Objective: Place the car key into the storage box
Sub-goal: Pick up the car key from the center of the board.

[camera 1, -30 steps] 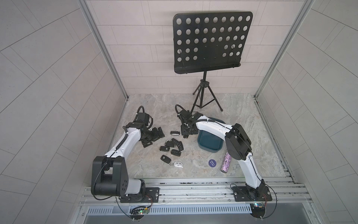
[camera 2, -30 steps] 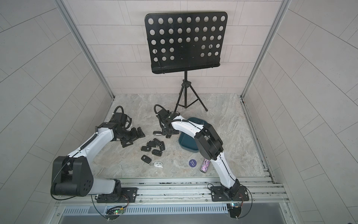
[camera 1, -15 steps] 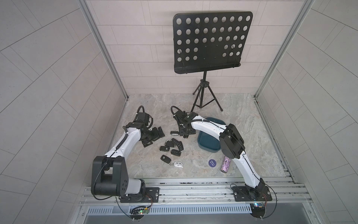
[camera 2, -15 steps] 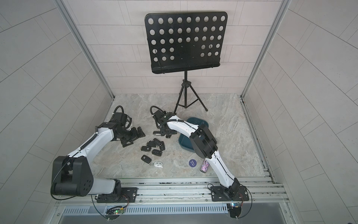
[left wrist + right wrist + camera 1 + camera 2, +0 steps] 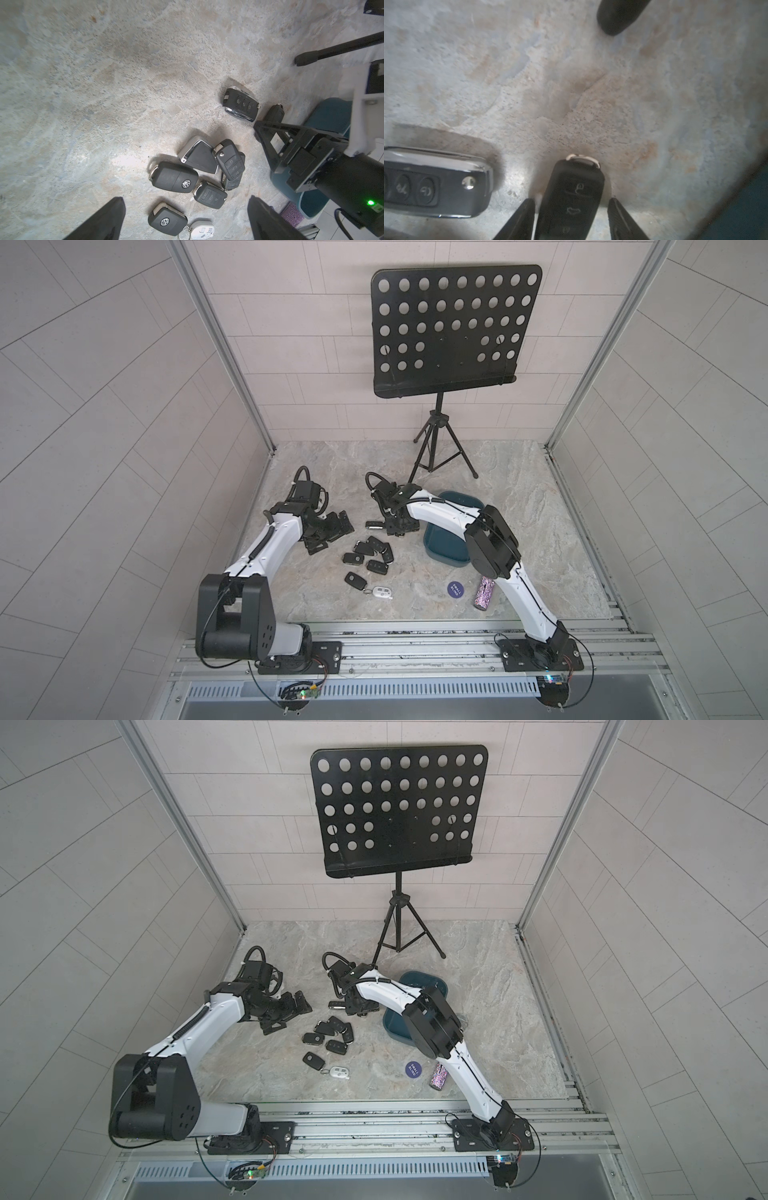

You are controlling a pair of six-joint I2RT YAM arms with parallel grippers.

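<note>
Dark teal plastic storage box (image 5: 444,549), low-walled and round-cornered, standing on the stone-patterned desk (image 5: 528,506). My right arm crosses over it, and the part of its floor that shows in both top views is plain teal.

The car key (image 5: 574,193), black with three button symbols and a metal loop at its end, lies flat on the desk outside the box. It is between the box and a chrome-trimmed black key (image 5: 436,182).

My right end effector (image 5: 571,199) stands over the car key with jaws partly spread astride its body. One finger (image 5: 522,220) is at the key's edge, and a narrow gap shows at the other.

My left end effector (image 5: 185,198) has its jaws spread wide, pinching nothing, beside a cluster of black keys (image 5: 370,553).

Writing: two keys of the cluster carry the VW badge (image 5: 186,184). A round dark blue disc (image 5: 455,589) near the desk's front edge reads "SMALL BLIND". Just beside the disc lies a purple glitter tube (image 5: 483,592). A white remote fob (image 5: 382,593) on a ring lies near the frontmost black key.
</note>
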